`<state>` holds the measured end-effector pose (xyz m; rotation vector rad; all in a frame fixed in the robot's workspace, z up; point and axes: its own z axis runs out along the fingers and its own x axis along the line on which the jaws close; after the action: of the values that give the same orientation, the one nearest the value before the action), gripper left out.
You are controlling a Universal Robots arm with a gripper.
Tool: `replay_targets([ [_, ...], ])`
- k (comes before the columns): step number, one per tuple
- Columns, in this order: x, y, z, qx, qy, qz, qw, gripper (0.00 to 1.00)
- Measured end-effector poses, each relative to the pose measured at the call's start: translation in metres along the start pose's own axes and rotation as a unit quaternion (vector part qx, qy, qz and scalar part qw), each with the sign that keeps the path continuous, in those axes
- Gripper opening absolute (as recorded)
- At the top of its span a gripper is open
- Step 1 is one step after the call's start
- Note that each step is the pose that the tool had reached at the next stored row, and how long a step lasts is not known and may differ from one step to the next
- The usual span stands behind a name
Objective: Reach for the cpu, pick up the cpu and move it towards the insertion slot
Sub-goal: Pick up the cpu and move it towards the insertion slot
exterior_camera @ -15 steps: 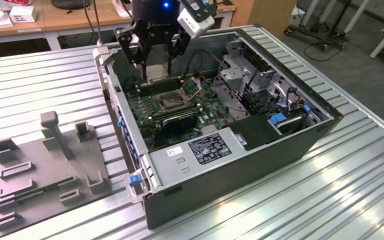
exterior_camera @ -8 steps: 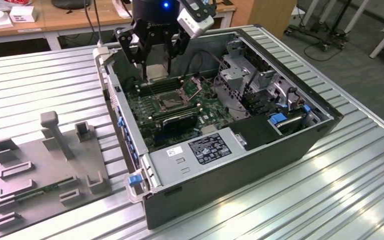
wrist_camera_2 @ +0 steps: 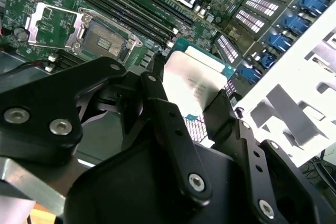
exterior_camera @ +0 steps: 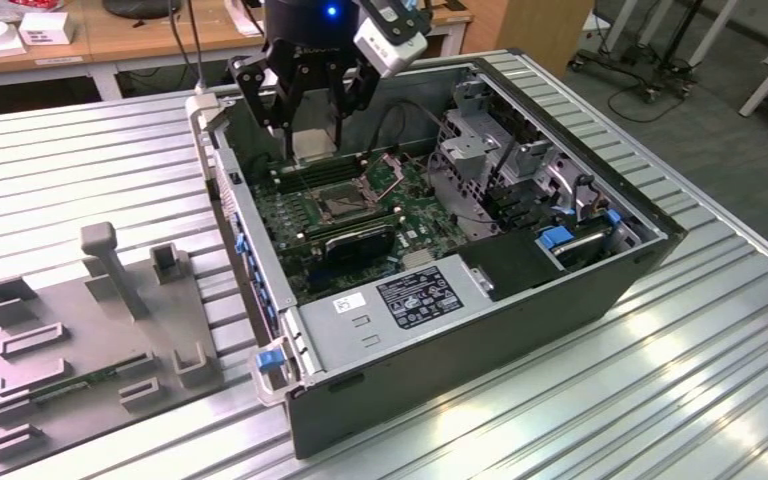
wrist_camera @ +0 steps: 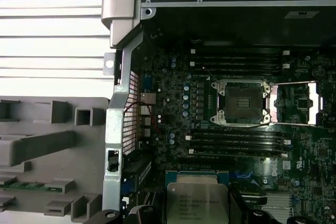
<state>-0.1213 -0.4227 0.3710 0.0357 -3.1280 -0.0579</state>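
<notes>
My gripper hangs over the back of the open computer case, shut on the cpu. In both wrist views the cpu is a pale silvery square chip with a green edge, held between the black fingers. The insertion slot lies on the green board below and in front of the held chip. It is a square socket with a dark centre, and its silver metal frame is swung open to one side.
A grey tray with upright posts and a green memory stick lies on the slatted metal table at the exterior view's left. Black memory slots flank the socket. Drive cages and blue clips fill the case's right side.
</notes>
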Motion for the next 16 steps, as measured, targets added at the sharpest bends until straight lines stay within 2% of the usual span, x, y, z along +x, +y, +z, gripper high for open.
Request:
replay_targets([
  [16, -0.0001, 0.0017, 0.0027, 0.0000, 0.0000, 0.000, 1.00000, 0.55],
])
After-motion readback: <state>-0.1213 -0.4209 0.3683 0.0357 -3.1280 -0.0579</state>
